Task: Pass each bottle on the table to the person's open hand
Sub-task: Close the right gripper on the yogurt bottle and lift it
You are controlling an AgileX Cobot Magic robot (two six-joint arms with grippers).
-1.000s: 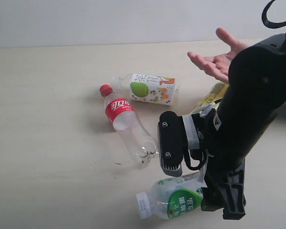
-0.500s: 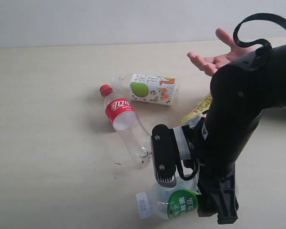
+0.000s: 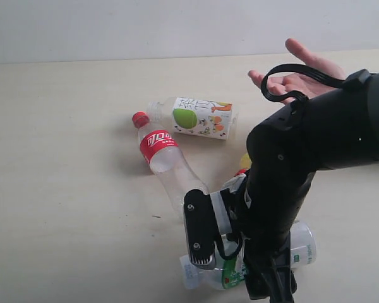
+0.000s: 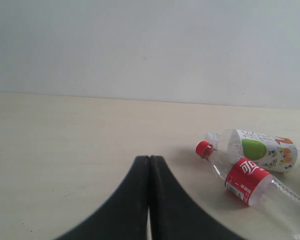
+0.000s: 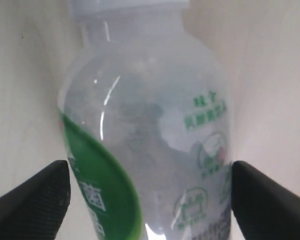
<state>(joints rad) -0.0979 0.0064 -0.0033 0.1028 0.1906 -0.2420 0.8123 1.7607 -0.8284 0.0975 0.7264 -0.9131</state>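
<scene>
The white-green bottle (image 3: 301, 247) (image 5: 150, 125) lies on its side at the table's (image 3: 63, 189) near edge, white cap pointing left. My right gripper (image 3: 237, 265) (image 5: 150, 195) is open and lowered over it, one finger (image 5: 45, 195) on each side of its body. The clear bottle with red cap and label (image 3: 167, 164) (image 4: 245, 180) and the green-apple bottle (image 3: 196, 118) (image 4: 255, 149) lie in the middle. Only a sliver of the yellow bottle (image 3: 245, 160) shows behind my right arm. The person's open hand (image 3: 297, 79) waits palm up at the far right. My left gripper (image 4: 149, 165) is shut and empty, well above the table.
A black cable loop (image 3: 290, 79) on my right arm rises in front of the hand. A pale wall (image 3: 177, 25) runs along the table's far edge. Bare tabletop (image 4: 65, 140) stretches left of the bottles.
My right arm has swung left and down, so the open jaws now straddle the white-green bottle. The arm now covers most of the yellow bottle. The left gripper has not moved.
</scene>
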